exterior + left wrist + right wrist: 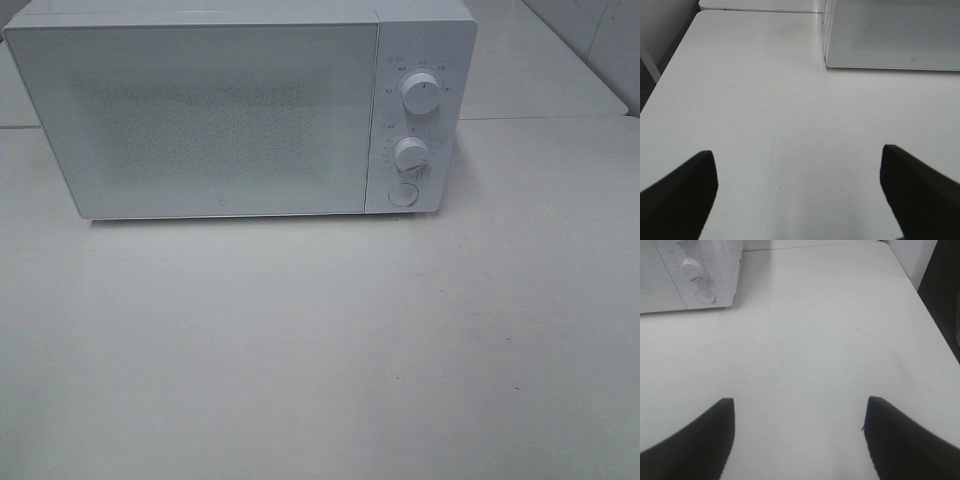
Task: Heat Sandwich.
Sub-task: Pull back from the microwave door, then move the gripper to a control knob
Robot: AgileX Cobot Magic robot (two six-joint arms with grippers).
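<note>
cannot see behind the closed microwave door (200, 115); cannot read tiny marks around the upper knob (420, 92).

White microwave (670, 275) on table (815, 330), right tool (800, 400) spread wide

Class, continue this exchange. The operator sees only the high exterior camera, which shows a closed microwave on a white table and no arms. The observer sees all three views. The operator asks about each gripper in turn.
Operator: No arm is in my frame. Is the left gripper holding anything?
Observer: No. The left gripper is open, with only bare table between its fingers.
Operator: And the right one?
Observer: The right gripper is open and empty too, facing the microwave at its dial end.
</note>
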